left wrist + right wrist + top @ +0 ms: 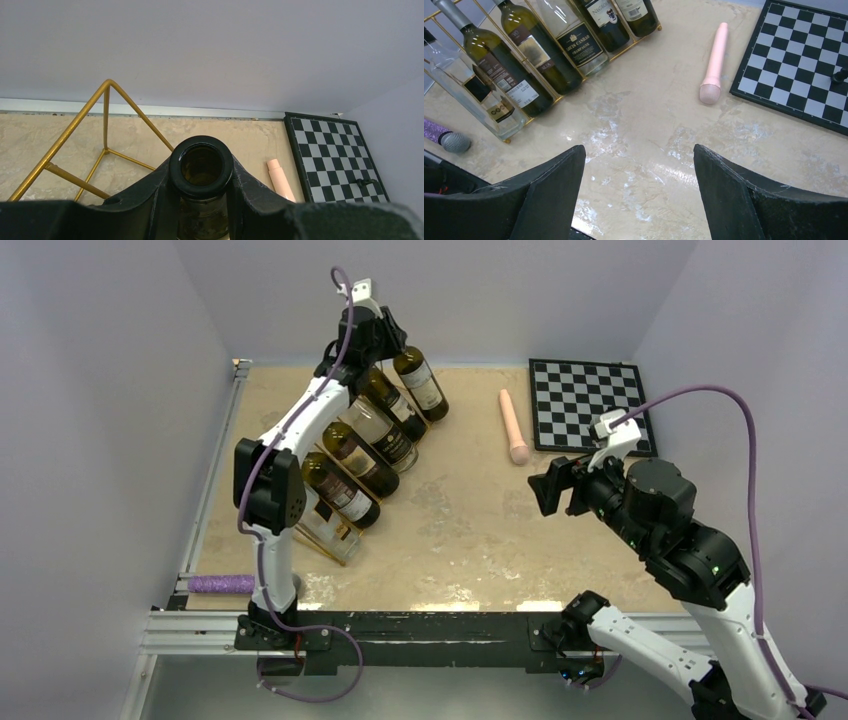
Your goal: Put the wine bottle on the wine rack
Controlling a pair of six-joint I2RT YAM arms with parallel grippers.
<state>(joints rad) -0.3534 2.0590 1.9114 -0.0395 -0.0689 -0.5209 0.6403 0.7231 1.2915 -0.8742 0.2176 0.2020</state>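
Left claw (201,202) tight around wine bottle (201,168)

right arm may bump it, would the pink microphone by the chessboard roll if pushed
Likely: the pink microphone lies flat on the glossy table, round-bodied, so a sideways push should roll it. Its wider head would probably curve its path. It looks rigid, not floppy.
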